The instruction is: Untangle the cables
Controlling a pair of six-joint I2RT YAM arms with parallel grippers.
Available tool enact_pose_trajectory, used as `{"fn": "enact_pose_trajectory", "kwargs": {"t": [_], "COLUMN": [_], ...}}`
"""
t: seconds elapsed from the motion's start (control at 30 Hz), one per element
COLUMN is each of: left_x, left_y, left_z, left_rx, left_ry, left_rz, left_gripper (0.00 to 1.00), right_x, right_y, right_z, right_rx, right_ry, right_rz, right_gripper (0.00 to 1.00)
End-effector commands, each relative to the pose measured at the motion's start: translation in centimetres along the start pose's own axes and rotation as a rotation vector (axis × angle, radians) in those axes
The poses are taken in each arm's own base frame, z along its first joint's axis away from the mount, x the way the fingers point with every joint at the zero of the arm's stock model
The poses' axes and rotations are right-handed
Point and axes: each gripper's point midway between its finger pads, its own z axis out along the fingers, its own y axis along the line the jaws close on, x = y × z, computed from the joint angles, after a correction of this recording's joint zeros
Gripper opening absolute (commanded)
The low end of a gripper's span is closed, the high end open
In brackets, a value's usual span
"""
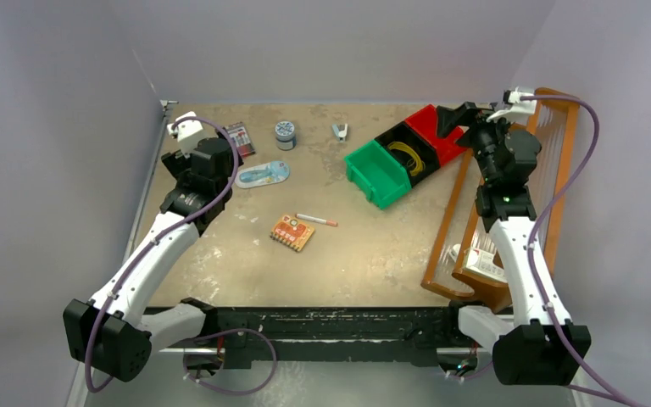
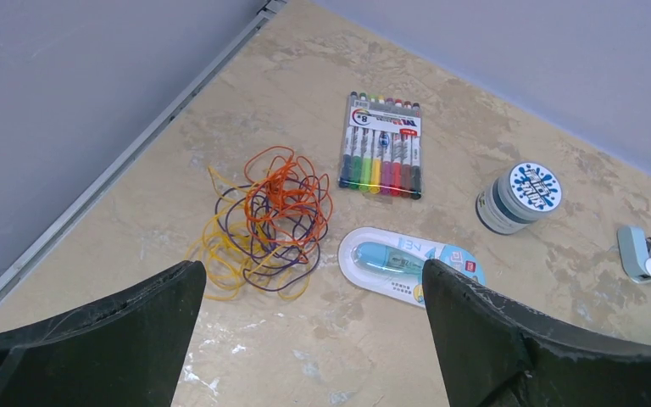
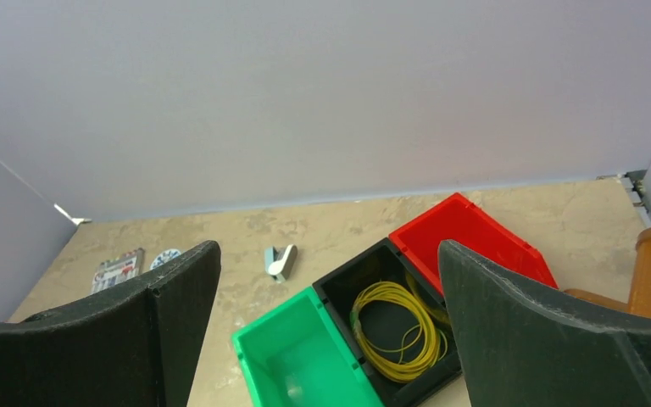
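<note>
The cables (image 2: pixel 263 222) lie as a palm-sized tangle of yellow, orange-red and purple loops on the table at the far left. My left gripper (image 2: pixel 314 280) hangs above and just short of the tangle, open and empty. In the top view the left arm (image 1: pixel 199 165) hides the tangle. A coil of yellow cable (image 3: pixel 400 332) lies in the black bin (image 3: pixel 347 284) and also shows in the top view (image 1: pixel 408 156). My right gripper (image 3: pixel 329 254) is open and empty, held above the bins.
A green bin (image 3: pixel 297 365) and a red bin (image 3: pixel 466 233) flank the black one. A marker pack (image 2: pixel 381 144), correction tape (image 2: pixel 403 263), round tin (image 2: pixel 519 197) and small clip (image 2: pixel 644 253) lie near the tangle. An orange spiral notebook (image 1: pixel 292 231), a pen (image 1: pixel 316 220) and a wooden rack (image 1: pixel 462 208) also show.
</note>
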Motion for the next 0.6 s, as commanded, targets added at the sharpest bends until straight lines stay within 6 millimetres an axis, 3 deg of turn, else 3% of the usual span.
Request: {"fn": "enact_pose_trajectory", "kwargs": {"t": [0.0, 0.37, 0.57], "left_x": [-2.3, -2.3, -3.3], "left_y": [0.1, 0.6, 3.7], "left_z": [-0.2, 1.4, 4.2], "left_rx": [-0.012, -0.024, -0.098], "left_ry": [-0.048, -0.005, 0.017], "left_rz": [-0.019, -0.002, -0.029], "left_gripper": [1.0, 1.0, 0.99], "right_x": [-4.1, -4.2, -3.0], "right_y": [0.4, 1.5, 2.4], "right_z": [-0.8, -1.2, -1.4], "right_rx": [0.011, -0.053, -0.105], "right_ry": [-0.135, -0.141, -0.082], "right_rz": [-0.02, -0.049, -0.038], "right_gripper": [0.99, 0.99, 0.99]}}
